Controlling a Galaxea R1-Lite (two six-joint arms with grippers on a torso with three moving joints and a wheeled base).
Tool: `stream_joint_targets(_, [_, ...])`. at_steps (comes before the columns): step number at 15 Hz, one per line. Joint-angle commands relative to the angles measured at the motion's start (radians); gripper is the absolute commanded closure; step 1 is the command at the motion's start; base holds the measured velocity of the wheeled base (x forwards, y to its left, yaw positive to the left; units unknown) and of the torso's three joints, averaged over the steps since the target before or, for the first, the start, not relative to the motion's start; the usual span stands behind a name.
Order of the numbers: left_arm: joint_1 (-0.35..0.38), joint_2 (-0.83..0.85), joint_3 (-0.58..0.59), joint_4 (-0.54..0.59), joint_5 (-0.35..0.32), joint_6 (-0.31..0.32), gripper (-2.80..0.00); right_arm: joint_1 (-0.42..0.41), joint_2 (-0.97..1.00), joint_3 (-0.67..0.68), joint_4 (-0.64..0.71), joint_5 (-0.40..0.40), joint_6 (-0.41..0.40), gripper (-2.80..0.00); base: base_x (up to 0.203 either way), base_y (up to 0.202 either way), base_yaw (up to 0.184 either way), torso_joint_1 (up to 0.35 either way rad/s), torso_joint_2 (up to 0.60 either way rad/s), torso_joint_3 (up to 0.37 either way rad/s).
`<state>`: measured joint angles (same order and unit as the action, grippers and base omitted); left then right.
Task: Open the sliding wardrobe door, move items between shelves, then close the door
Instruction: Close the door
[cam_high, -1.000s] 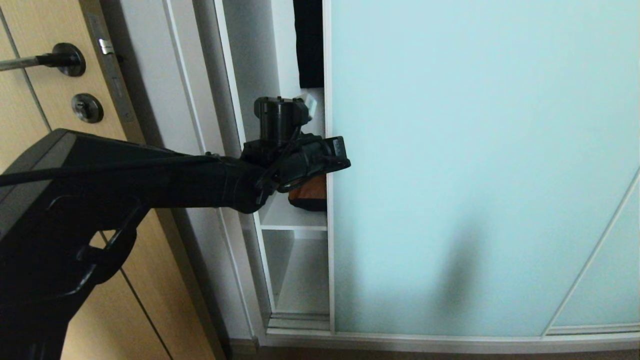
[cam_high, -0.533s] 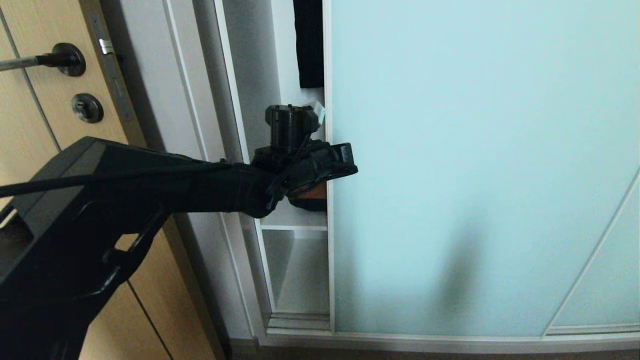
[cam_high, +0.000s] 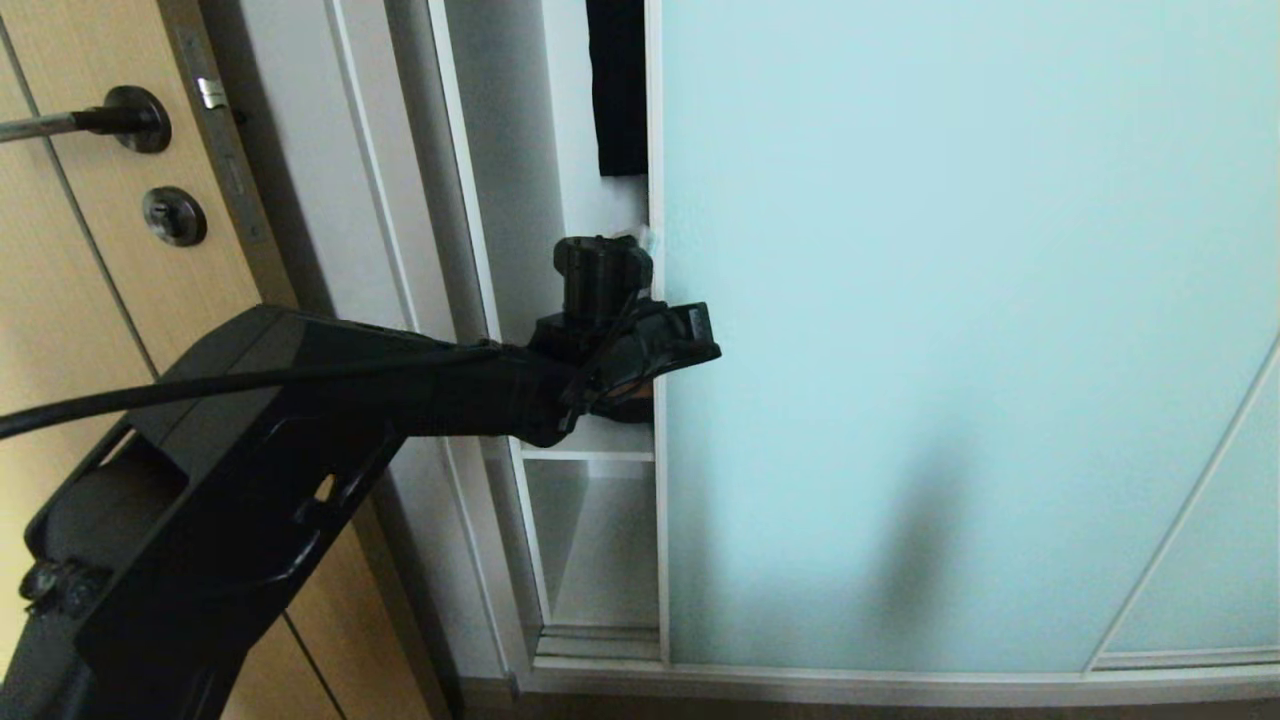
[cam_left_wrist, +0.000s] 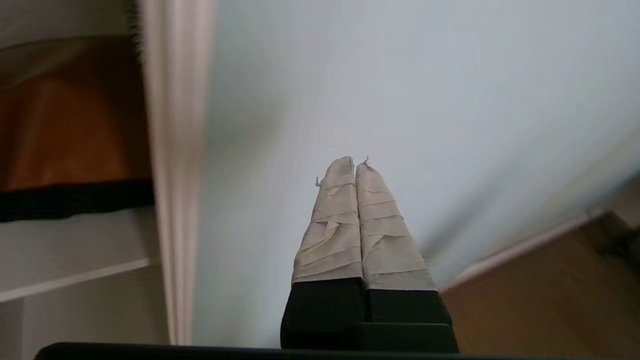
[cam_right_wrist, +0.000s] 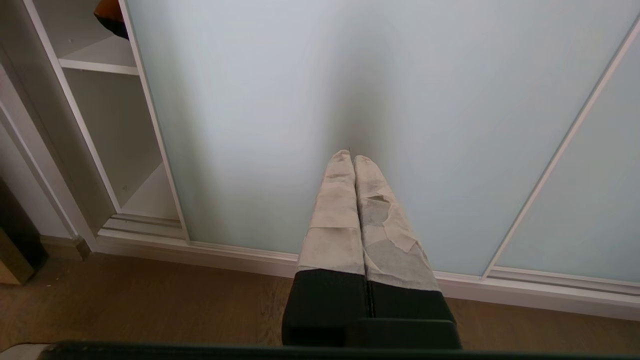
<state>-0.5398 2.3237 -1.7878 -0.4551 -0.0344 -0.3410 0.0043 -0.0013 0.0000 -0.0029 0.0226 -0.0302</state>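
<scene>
At door (cam_high: 950, 330) edge | left tool (cam_left_wrist: 355, 165) closed, empty | cushion (cam_left_wrist: 70, 135) beyond frame | right tool (cam_right_wrist: 352, 157) closed, empty

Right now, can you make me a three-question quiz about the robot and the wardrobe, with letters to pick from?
1. Where is the left gripper?
A. by the sliding wardrobe door's edge
B. on the wooden door's handle
C. on the floor

2. What colour is the cushion's visible front?
A. green
B. tan-brown
C. pink

3. How are the right gripper's fingers?
A. wide apart
B. holding a cloth
C. shut, holding nothing

Answers: 1 A, its taped fingers point at the frosted glass beside the frame. 2 B, brown leather shows on the shelf. 3 C, both fingers press together, nothing between.
</scene>
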Motion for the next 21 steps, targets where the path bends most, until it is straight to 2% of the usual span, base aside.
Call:
stream_joint_targets(1, [0.000,0.040,-0.034,-0.011,0.016,-0.006,0.00,0.000,-0.002,0.001,0.000,0.000,0.000,0.00,0.000,0.000,0.000,0.000,0.00,0.000])
stream_joint_targets(11, [0.006,0.117,-0.117,0.003,0.017,-0.007,0.00,0.000,-0.002,0.001,0.000,0.000,0.000,0.00,0.000,0.000,0.000,0.000,0.00,0.000])
stream_joint_targets(21, [0.046,0.152,-0.137,0.000,0.019,-0.006,0.00,0.000,-0.002,0.000,0.000,0.000,0.000,0.00,0.000,0.000,0.000,0.000,0.00,0.000])
